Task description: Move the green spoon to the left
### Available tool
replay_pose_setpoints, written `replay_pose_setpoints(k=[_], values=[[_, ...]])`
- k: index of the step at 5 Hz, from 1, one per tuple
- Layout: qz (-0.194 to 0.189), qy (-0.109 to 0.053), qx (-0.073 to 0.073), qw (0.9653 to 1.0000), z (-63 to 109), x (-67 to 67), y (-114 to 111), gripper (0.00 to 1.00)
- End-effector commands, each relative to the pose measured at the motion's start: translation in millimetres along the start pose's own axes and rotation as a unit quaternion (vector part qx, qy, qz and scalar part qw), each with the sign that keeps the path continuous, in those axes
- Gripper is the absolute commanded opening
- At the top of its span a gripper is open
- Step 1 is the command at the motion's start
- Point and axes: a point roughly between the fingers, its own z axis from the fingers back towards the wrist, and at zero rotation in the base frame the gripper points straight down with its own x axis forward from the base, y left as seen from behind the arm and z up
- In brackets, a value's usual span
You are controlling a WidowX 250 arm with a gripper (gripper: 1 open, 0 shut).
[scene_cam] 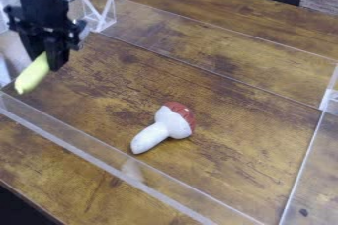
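Camera view: end effector (50,55) grips green spoon (32,73), handle hanging lower-left.

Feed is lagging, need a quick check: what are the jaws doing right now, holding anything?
Gripper: jaws closed on the green spoon, which hangs tilted below them at the table's left side.

A robot test bench is indicated: a wooden surface (224,51) is enclosed by clear acrylic walls (79,140), with a toy mushroom (164,128) laid out.
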Motion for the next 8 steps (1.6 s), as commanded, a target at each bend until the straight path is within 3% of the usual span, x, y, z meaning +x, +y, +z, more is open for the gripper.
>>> replay_pose_setpoints(k=[1,3,6,7,8], values=[[-0.007,-0.037,0.002,0.9993,1.8,7.6,25.2,0.0],[-0.033,-0.048,-0.018,0.9982,-22.1,11.0,46.9,0.0],[0.039,-0.05,-0.025,0.9977,-37.5,48.1,59.6,0.0],[0.072,-0.047,-0.023,0.996,-39.9,53.2,62.3,0.0],[0.057,-0.048,-0.028,0.9968,-25.0,53.5,62.6,0.0]])
